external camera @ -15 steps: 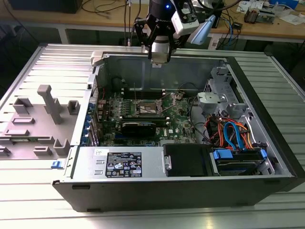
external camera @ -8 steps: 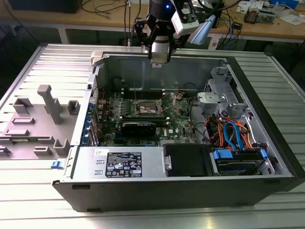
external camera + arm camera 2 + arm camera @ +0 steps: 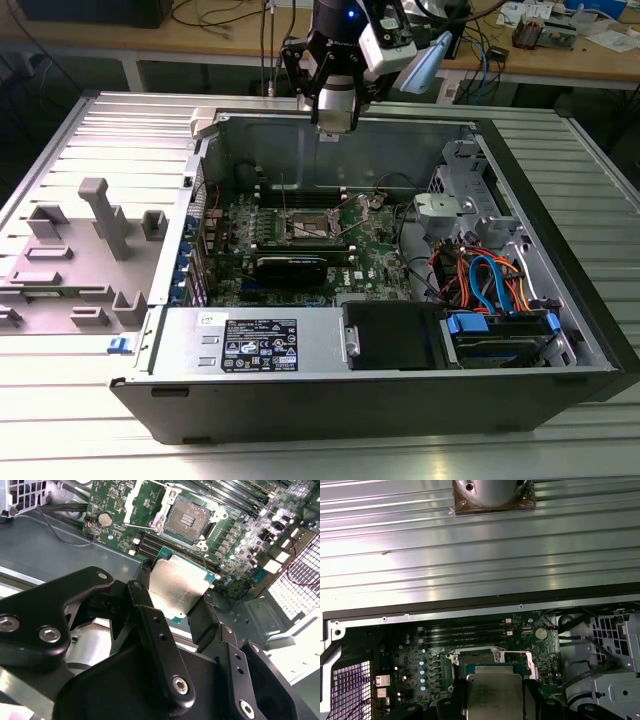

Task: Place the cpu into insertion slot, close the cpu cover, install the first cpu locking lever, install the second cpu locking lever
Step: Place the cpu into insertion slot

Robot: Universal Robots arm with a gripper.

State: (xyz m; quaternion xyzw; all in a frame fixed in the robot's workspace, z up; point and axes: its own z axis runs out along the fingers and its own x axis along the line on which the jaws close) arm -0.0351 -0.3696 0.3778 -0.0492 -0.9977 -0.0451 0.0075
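Pincer [image 3: 174, 600]: closed on two opposite edges of cpu [image 3: 180, 582], chip held flat above open case [image 3: 330, 410].
Handling: light, stiff, smooth-topped, likely fragile underneath; edges best for grip, faces untouched.
Insertion slot [image 3: 189, 520]: dark centre uncovered, well below chip, on green motherboard [image 3: 240, 555].

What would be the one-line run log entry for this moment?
gripper: shut on cpu | cpu: held clear of insertion slot | insertion slot: uncovered, empty
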